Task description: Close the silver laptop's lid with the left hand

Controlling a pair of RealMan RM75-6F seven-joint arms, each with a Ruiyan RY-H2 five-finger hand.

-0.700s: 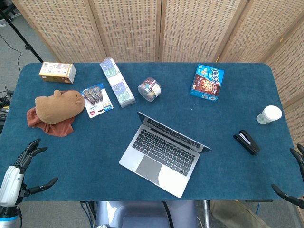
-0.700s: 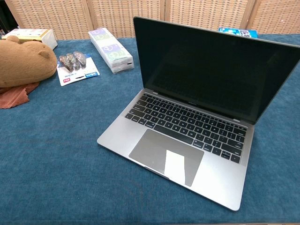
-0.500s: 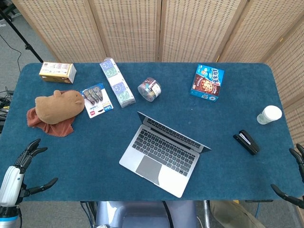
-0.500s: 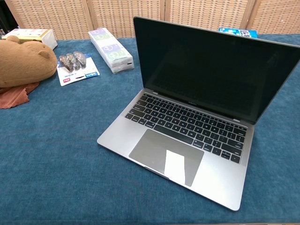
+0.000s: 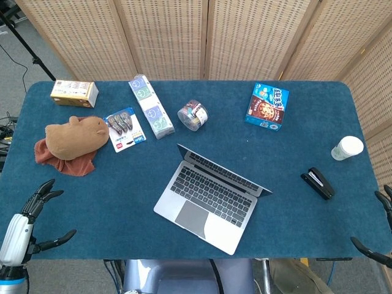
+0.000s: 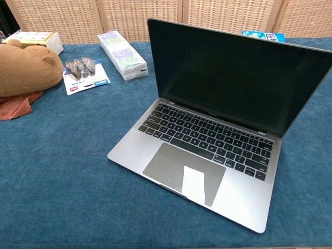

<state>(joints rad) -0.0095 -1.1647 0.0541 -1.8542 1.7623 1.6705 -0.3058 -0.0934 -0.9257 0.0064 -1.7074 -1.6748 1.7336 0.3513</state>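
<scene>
The left hand [image 5: 27,223] hangs off the near-left corner of the table [image 5: 294,147], fingers [image 5: 44,187] spread wide and holding nothing. The laptop [image 5: 211,199] sits well off to the right of those fingers and a little beyond them, near the middle of the table, lid [image 6: 236,78] up and roughly upright, screen dark. Nothing has been touched yet, so the whole job is ahead.

The right hand [image 5: 376,236] shows only as a few dark fingertips at the far right edge, apart and empty.

What worries me is the reach. The lid's top edge is thin and faces away from the fingers, so they have to go over it and pull it down toward the keyboard. If they land low on the screen instead, or push from the side, the laptop will likely slide or swing on the cloth rather than fold. A fast drop would slam the lid. The plush [image 5: 75,138] lies beyond the fingers, out of the likely path
</scene>
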